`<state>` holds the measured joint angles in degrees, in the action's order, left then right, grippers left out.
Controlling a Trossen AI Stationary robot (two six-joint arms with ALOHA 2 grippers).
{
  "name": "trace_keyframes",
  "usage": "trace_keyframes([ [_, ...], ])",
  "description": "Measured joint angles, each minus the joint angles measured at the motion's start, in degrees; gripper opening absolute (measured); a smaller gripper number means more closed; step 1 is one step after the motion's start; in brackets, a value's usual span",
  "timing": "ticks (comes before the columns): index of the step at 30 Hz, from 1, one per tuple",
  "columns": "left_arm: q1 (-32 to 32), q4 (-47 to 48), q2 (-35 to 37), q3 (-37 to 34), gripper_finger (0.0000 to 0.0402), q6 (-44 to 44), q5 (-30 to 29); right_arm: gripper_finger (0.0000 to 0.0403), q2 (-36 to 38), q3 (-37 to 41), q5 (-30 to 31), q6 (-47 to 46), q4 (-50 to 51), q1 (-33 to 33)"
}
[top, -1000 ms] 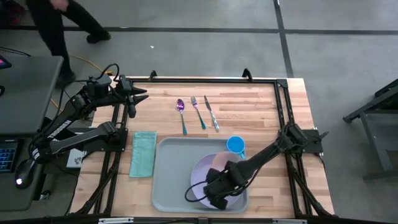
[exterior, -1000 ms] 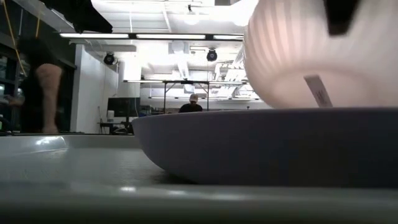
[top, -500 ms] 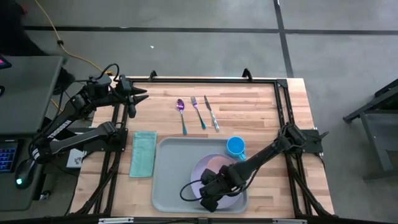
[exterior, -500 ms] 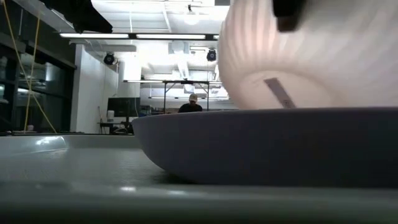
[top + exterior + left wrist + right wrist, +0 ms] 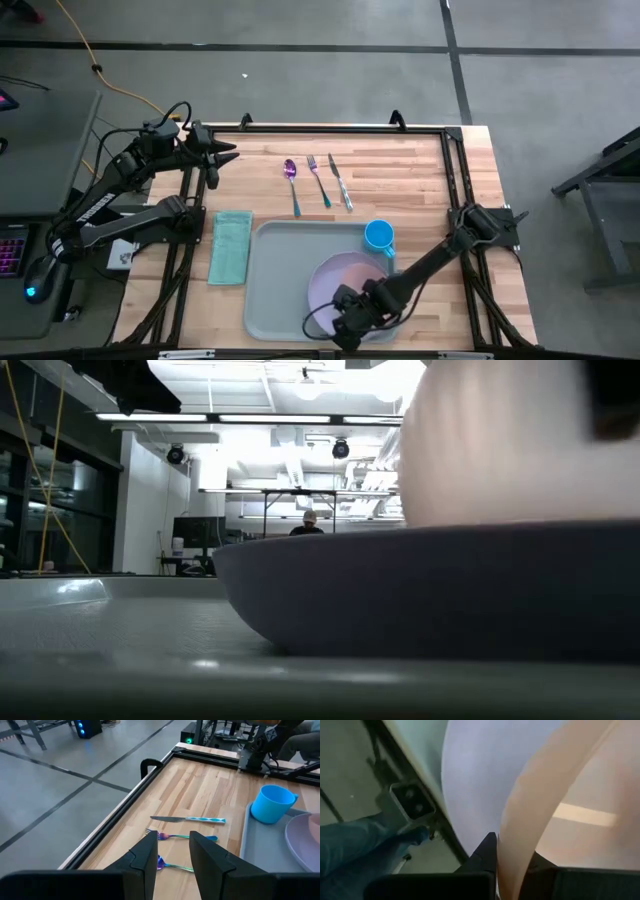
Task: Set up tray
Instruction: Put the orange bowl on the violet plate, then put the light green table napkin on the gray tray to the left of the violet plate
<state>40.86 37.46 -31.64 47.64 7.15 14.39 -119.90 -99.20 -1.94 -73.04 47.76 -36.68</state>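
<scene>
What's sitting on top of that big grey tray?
On the tray lies a round lavender plate with a pale pink bowl on it, gripped at its rim by the right gripper. A blue cup stands at the tray's far corner. The arm hides part of the plate.

Grey-blue tray (image 5: 275, 290), lavender plate (image 5: 325, 285), pink bowl (image 5: 355, 270), blue cup (image 5: 379, 235), teal cloth (image 5: 231, 247).

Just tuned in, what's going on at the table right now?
The right claw is shut on the rim of a pink bowl, holding it over the lavender plate on the tray. A blue cup stands at the tray's far corner. The spoon, fork and knife lie beyond the tray. The left claw waits, partly open, at the table's far left.
</scene>
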Motion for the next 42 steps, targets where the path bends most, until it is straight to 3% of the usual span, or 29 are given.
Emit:
trace_keyframes([
  [19,0.00,0.01,0.00,0.00,0.0144,-1.17,0.00,0.0004,-0.06,0.02,-2.04,1.79,0.27,-2.39],
  [34,-0.01,0.01,0.01,0.00,0.0144,-1.13,0.00,0.0109,-0.39,0.20,-1.66,7.17,0.09,-0.23],
  [42,0.00,0.01,0.01,0.01,0.0144,-1.04,0.00,0.0131,0.75,0.17,-1.79,9.01,-0.18,0.28],
])
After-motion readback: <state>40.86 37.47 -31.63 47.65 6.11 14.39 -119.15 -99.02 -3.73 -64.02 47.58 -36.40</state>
